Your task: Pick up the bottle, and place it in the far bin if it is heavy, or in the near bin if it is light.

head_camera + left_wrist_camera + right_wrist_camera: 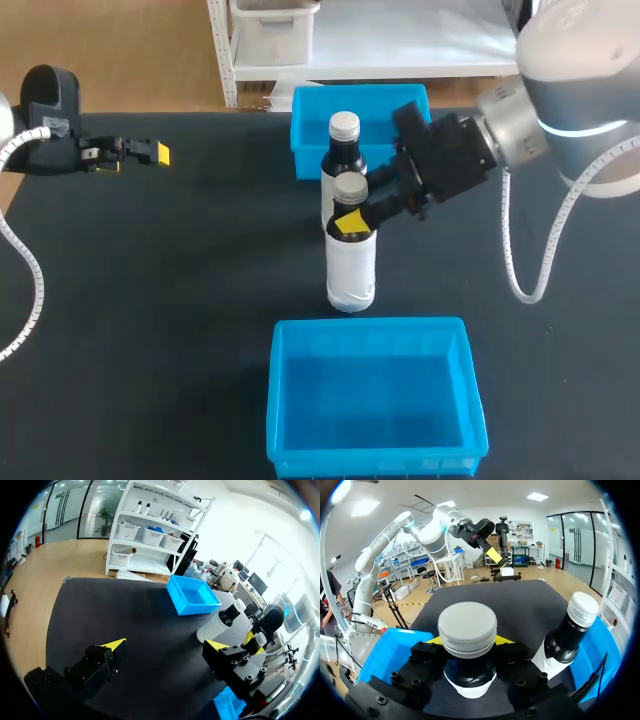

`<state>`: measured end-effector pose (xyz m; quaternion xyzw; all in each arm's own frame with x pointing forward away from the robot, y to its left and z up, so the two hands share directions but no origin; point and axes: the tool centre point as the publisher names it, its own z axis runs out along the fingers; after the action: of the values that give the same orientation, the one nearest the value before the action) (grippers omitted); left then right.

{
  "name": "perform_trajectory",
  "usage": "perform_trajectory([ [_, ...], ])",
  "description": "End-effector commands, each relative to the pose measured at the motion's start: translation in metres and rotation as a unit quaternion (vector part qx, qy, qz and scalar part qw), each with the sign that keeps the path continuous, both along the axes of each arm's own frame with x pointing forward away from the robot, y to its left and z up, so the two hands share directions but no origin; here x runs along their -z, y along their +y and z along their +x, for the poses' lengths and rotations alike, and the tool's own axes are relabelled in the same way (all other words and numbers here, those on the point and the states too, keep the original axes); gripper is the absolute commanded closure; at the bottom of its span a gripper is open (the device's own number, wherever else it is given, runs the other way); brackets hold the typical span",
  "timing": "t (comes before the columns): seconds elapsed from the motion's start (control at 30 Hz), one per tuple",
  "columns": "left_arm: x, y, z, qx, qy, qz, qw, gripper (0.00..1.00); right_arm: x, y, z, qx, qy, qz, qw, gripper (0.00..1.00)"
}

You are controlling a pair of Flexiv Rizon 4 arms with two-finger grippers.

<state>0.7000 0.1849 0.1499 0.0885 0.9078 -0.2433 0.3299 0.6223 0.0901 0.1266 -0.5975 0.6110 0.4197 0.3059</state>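
Two dark bottles with white labels and grey caps stand mid-table. The nearer bottle (351, 262) (468, 630) has my right gripper (350, 222) (468, 645) shut on its neck, one finger on each side, and its base looks to be at the table. The other bottle (343, 152) (568, 636) (220, 622) stands free just behind it, in front of the far bin (308, 110) (192, 596). The near bin (375, 335) (390, 652) lies in front of the held bottle. My left gripper (150, 152) (165, 647) is open at the far left of the table, holding nothing.
The black tabletop (180, 300) stretches bare between my left gripper and the bottles. My right arm (560, 120) comes in from the right at bottle height, with a white cable (520, 270) looping below it. Both blue bins look to hold nothing.
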Motion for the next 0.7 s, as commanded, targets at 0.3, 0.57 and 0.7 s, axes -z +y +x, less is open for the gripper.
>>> perform_trajectory([
  [0.3,0.000,0.000,0.000,0.000,0.000,0.000,1.000,0.00,-0.030,-0.032,-0.001,0.009,-0.003,0.011,1.000,1.00],
  [0.57,0.000,0.000,0.000,0.000,0.000,0.000,1.000,0.00,-0.045,-0.064,0.012,0.050,-0.015,-0.004,0.999,1.00],
  [0.7,0.000,0.000,0.000,0.000,0.000,0.000,1.000,0.00,-0.050,-0.082,0.018,0.068,-0.020,-0.017,0.997,1.00],
])
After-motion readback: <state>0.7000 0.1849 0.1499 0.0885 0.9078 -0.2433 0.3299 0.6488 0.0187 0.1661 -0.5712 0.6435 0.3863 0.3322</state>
